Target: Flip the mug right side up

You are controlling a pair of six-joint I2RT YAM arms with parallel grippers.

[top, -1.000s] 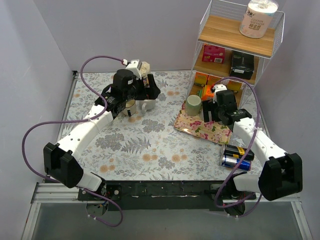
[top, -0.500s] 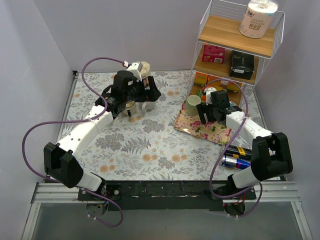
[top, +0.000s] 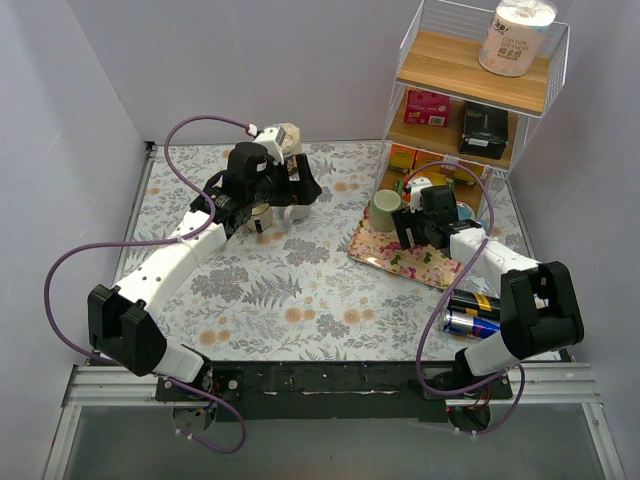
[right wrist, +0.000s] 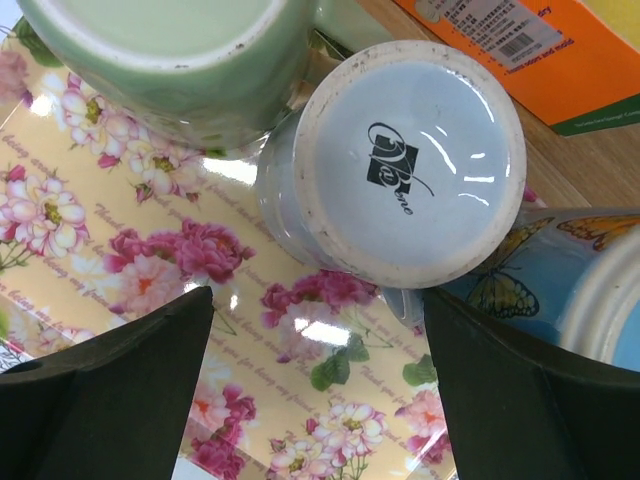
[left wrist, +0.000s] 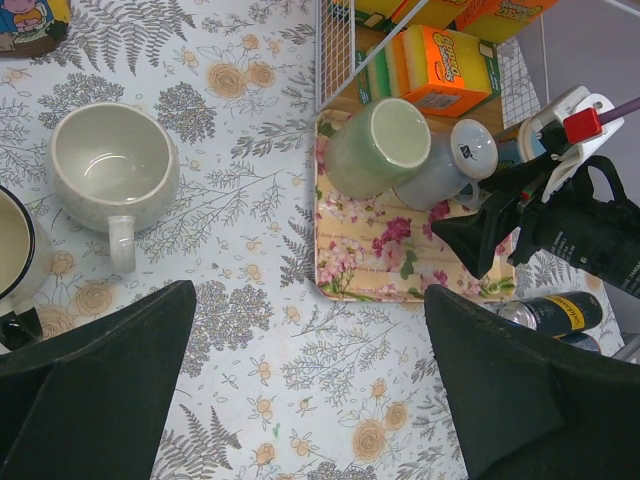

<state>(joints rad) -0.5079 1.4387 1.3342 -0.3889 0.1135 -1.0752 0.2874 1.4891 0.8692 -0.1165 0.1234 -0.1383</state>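
Observation:
A pale blue-grey mug stands upside down on the flowered tray, its logo base facing up. It touches an upside-down green mug. My right gripper is open and empty. It hovers over the tray just on the near side of the upside-down mug, with one finger on each side. The left wrist view shows the same mug, the green mug and the tray. My left gripper is open and empty above the table. In the top view, the right gripper hides most of the mug.
A white mug stands upright on the table at the left. A wire shelf rack with boxes and an orange sponge pack stands behind the tray. A butterfly mug stands beside the upside-down mug. Cans lie near the right arm.
My right arm has lowered its gripper beside the upside-down mug. The left arm has barely moved.

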